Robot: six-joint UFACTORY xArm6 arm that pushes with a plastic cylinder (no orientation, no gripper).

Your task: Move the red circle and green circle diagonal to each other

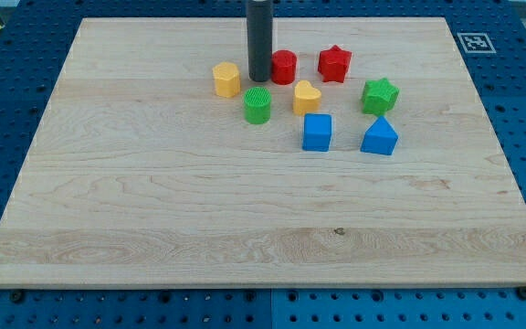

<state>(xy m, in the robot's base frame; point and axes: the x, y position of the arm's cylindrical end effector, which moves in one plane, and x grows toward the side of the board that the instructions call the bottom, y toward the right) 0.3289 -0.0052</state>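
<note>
The red circle [285, 67] stands on the wooden board near the view's top centre. The green circle [257, 106] stands below it and a little to its left, apart from it. My tip [259, 79] is at the end of the dark rod, just left of the red circle and right above the green circle, between the two. It looks very close to the red circle's left side; I cannot tell whether it touches.
A yellow hexagon [227, 79] sits left of the tip. A yellow heart [306, 97], red star [334, 63], green star [380, 96], blue cube [317, 132] and blue block with a pointed top [379, 137] lie to the right. The wooden board [153, 210] has edges on all sides.
</note>
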